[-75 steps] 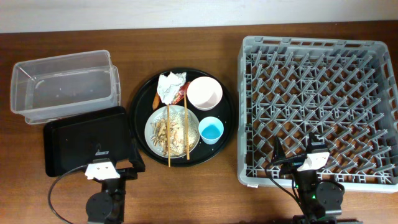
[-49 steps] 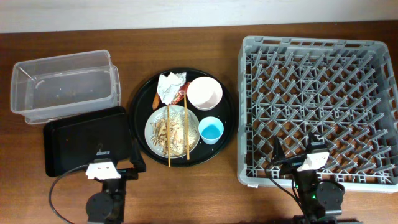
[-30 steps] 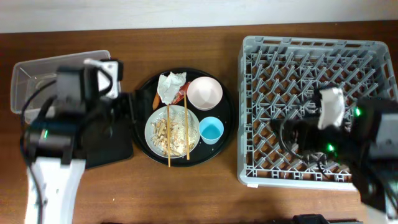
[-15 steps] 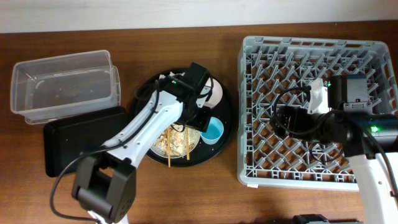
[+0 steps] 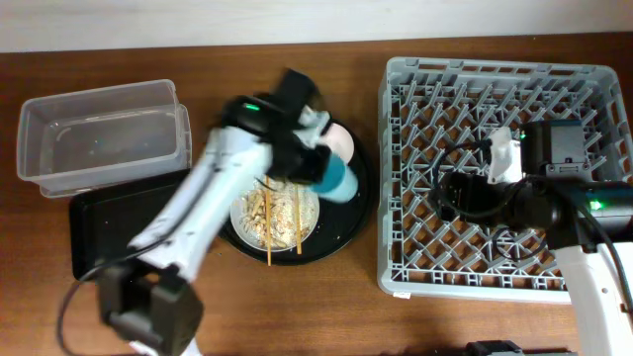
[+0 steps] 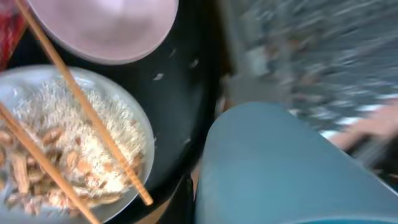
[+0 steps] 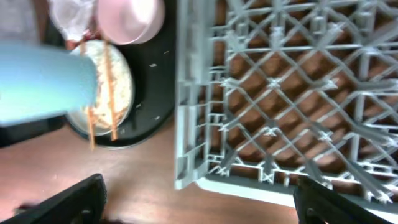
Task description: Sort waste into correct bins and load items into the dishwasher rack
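My left gripper (image 5: 324,174) is shut on the small blue cup (image 5: 339,184), holding it over the right side of the round black tray (image 5: 348,225). The cup (image 6: 292,168) fills the lower right of the left wrist view. Beside it lie the pink bowl (image 6: 106,25) and the white plate (image 6: 134,121) of beige scraps (image 6: 59,140), with two chopsticks (image 6: 81,102) across it. The left arm hides most of the tissue; a white corner (image 7: 71,15) shows in the right wrist view. My right gripper (image 5: 450,198) stands open over the grey dishwasher rack (image 5: 504,99), holding nothing.
The clear tub (image 5: 99,133) sits at the far left, with the shallow black rectangular tray (image 5: 104,237) in front of it. A red wrapper (image 6: 6,37) peeks in beside the bowl. Bare wood lies in front of the rack's near corner (image 7: 186,180).
My left gripper has shut on the blue cup and carried it a little toward the back of the round tray. The right arm has stayed over the rack.
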